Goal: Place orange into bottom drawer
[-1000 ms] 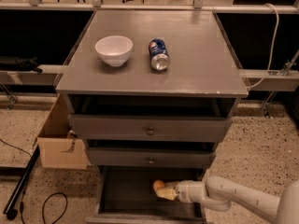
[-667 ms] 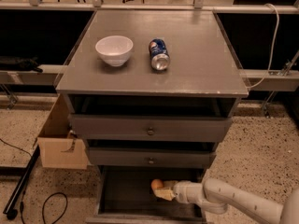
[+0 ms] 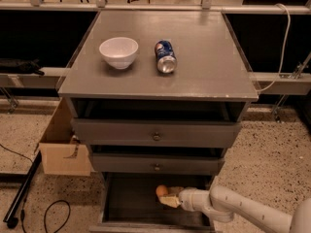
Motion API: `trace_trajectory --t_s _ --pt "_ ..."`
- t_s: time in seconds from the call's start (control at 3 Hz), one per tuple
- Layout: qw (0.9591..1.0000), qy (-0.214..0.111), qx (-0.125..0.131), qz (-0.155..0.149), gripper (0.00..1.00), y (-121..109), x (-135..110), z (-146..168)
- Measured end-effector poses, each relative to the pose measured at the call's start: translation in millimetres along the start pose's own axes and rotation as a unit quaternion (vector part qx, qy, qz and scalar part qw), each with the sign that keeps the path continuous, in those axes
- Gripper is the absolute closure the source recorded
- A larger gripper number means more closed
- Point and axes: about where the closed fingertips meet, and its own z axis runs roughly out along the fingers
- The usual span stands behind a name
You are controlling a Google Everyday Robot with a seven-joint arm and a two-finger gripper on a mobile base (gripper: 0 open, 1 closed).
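While inside bottom drawer [image 3: 129,205], claw [image 3: 166,197] touches orange [image 3: 161,190].

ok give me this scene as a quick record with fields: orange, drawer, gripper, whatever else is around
orange: within the open bottom drawer, right at the gripper; held or resting, cannot tell
bottom drawer: pulled open, dark interior
gripper: reaching into the bottom drawer from the right, beside the orange
cabinet top: white bowl upright; soda can on its side, right of the bowl
floor: cardboard box left of the cabinet
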Motion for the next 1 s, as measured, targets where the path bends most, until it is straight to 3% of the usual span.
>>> trace_trajectory --t_s 1.0 --pt "0.9982 0.029 0.046 -0.023 1.0 -58 36 62"
